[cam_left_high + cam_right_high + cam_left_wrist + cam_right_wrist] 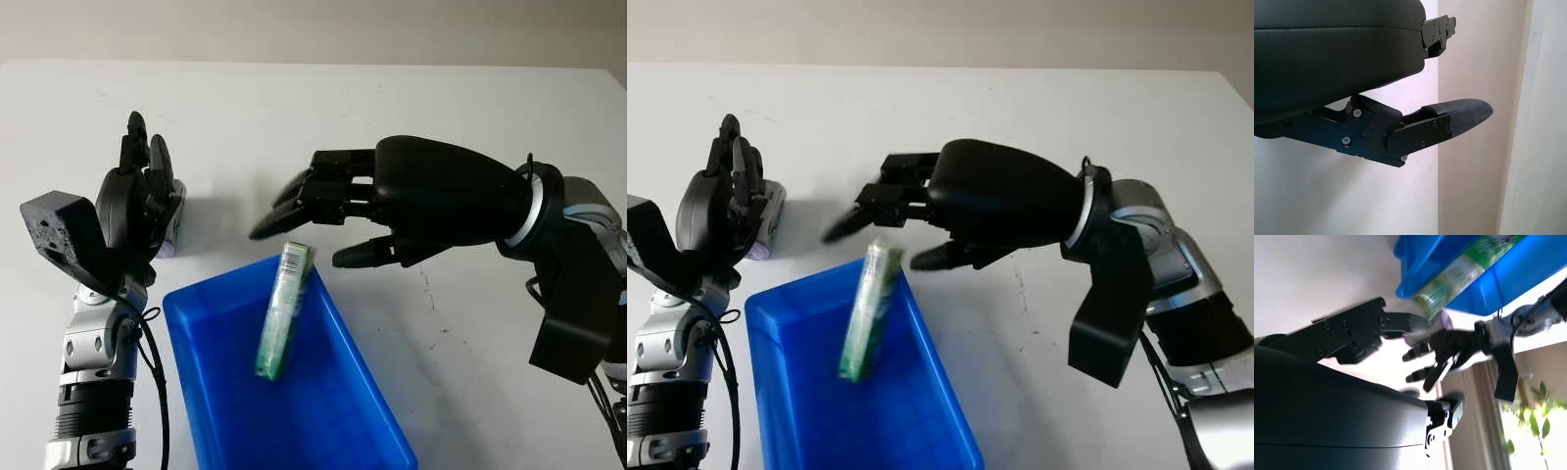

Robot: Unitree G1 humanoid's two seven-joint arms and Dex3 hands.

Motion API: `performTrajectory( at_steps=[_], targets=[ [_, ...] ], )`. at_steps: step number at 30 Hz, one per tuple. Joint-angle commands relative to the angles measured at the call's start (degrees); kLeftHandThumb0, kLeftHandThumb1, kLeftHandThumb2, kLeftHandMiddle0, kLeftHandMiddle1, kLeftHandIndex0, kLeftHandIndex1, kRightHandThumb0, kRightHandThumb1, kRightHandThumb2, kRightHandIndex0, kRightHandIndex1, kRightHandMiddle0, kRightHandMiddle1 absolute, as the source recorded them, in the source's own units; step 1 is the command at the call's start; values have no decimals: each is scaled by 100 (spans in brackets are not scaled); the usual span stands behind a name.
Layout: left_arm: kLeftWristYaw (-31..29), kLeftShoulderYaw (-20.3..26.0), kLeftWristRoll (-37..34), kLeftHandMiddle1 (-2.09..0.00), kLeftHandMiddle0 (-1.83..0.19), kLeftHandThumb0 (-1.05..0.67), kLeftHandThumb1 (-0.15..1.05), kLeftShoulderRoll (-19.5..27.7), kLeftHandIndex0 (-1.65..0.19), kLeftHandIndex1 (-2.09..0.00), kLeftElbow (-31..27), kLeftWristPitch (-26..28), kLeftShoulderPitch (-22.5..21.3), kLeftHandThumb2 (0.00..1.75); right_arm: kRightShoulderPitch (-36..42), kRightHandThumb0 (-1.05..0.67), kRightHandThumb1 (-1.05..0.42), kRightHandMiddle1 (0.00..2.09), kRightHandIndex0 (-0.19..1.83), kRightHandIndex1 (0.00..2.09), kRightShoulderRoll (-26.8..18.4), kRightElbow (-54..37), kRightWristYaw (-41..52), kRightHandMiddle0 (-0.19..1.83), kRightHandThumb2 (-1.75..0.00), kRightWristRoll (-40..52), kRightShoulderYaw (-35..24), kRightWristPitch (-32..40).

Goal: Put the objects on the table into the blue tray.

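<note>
A green and white pack (pixel 284 311) is falling, tilted, into the blue tray (pixel 338 416), its top end by the tray's far rim. My right hand (pixel 302 245) hovers open just above that top end, with no finger around the pack. In the right wrist view the pack (pixel 1454 274) and the tray (pixel 1528 279) are just beyond the fingers (pixel 1366 325). My left hand (pixel 145 162) is raised at the left, open and holding nothing. Right behind it a small white object with a purple end (pixel 174 230) lies on the table, partly hidden by the hand.
The white table (pixel 294 117) stretches away behind both hands, bare to its far edge. The tray sits near the front edge between the two arms. To the right of the tray, under the right forearm (pixel 568 255), is open table surface.
</note>
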Motion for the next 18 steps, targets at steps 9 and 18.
performTrajectory(
  at_steps=[9, 18],
  targets=[
    [0, -19, 23, 0, 19, -74, 105, -7, 19, 0, 37, -118, -87, 68, 238, -83, -105, 4, -14, 4, 776, -206, -657, -13, -76, 461, -976, 1906],
    [42, 0, 58, 0, 19, -73, 105, 79, 19, 0, -3, -79, -83, 67, 600, -61, -105, 0, -19, 0, 1450, 5, -1759, -19, -59, 776, -1901, 3386]
  ],
)
